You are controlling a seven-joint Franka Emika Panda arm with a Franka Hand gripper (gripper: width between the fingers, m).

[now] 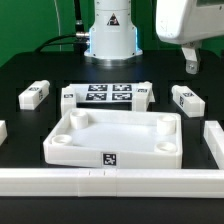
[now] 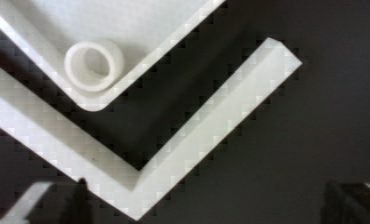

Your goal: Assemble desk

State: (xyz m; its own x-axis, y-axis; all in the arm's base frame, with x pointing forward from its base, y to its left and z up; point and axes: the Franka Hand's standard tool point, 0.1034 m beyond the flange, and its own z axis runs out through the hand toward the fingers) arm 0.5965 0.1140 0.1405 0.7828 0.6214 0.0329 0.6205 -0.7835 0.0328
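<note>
The white tray-like tabletop (image 1: 110, 140) lies in the middle of the black table, rim up, with round sockets in its corners. Several white square legs with tags lie behind it: two at the exterior view's left (image 1: 35, 95) (image 1: 68, 98) and two at the right (image 1: 146, 95) (image 1: 185, 98). My gripper (image 1: 190, 64) hangs high at the exterior view's upper right, above the rightmost leg and apart from it. In the wrist view a tabletop corner with its socket (image 2: 89, 65) shows far below. The gripper (image 2: 196, 205) is open with nothing held between its dark fingertips (image 2: 40, 200).
The marker board (image 1: 108, 95) lies flat between the legs, in front of the arm's base (image 1: 110, 40). A long white border rail (image 1: 110, 181) runs along the front, with side pieces (image 1: 213, 140) at both edges. Its angled corner (image 2: 217, 110) shows in the wrist view.
</note>
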